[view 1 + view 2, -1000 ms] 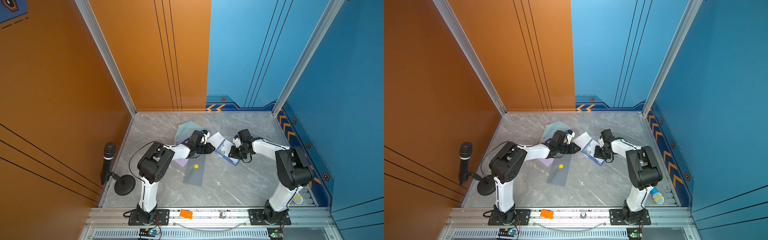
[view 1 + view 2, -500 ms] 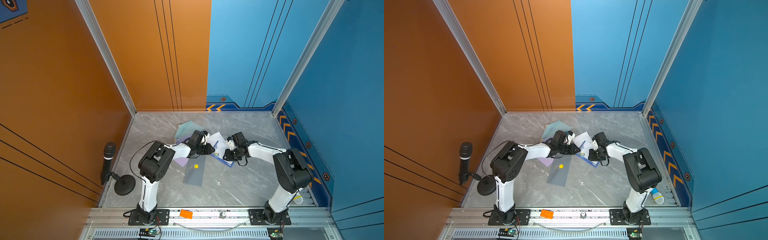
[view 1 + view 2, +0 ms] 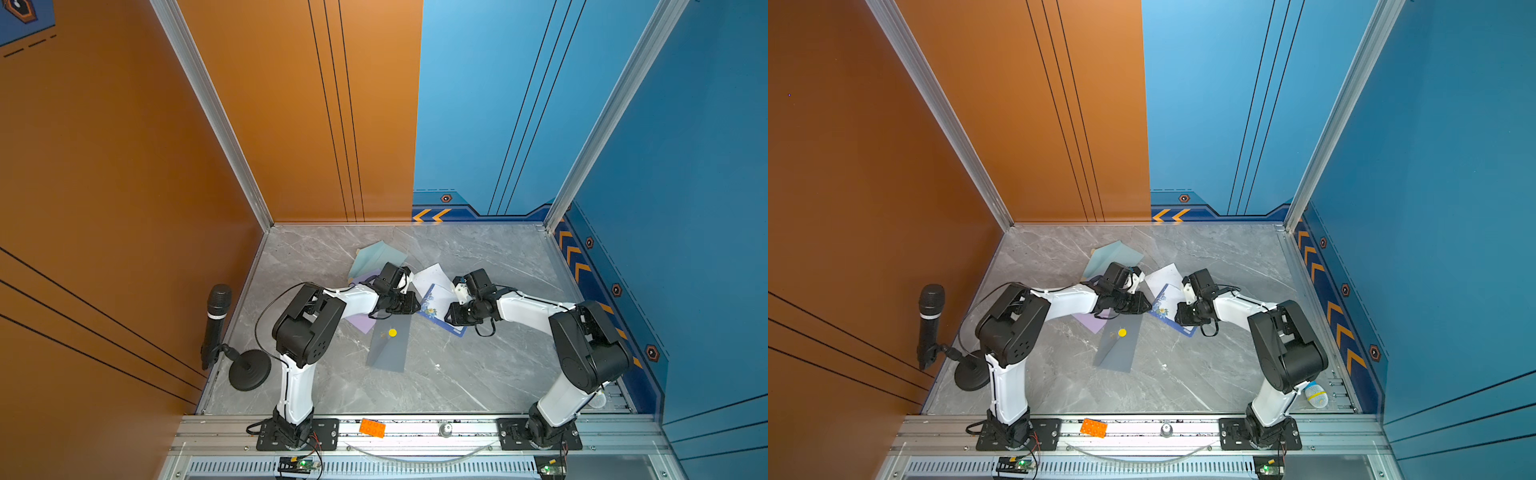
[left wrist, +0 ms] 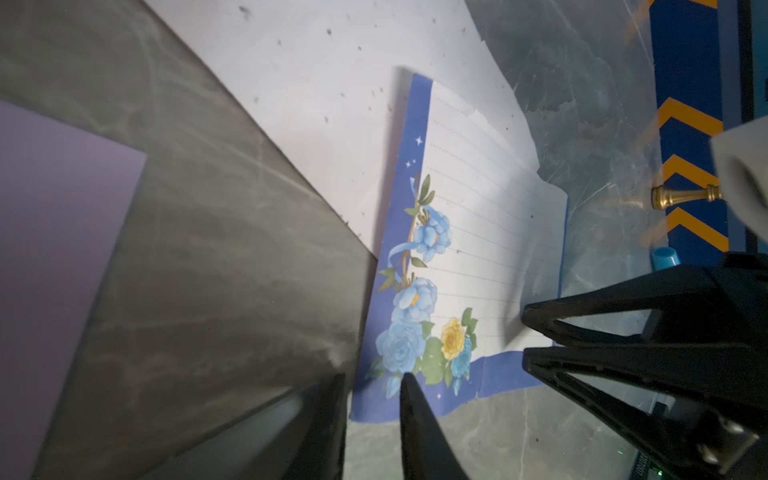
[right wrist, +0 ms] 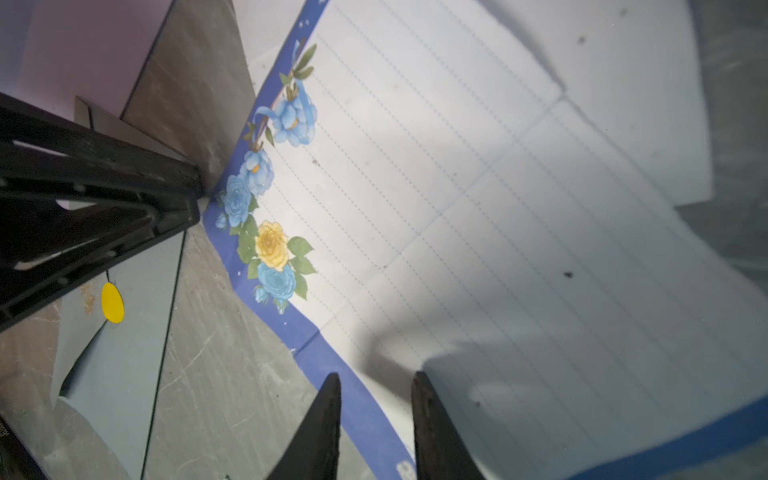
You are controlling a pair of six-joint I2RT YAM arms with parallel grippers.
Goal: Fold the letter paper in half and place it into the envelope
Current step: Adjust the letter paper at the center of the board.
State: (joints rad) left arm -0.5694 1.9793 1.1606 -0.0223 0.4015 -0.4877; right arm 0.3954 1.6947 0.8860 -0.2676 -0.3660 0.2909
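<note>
The floral letter paper lay open, ruled side up, on the desk, just beside the far corner of the grey envelope. The left pincer stood at the paper corner nearest the envelope, a little apart. The right pincer, also slightly apart, hung over the paper's blue edge farther from the envelope
</note>
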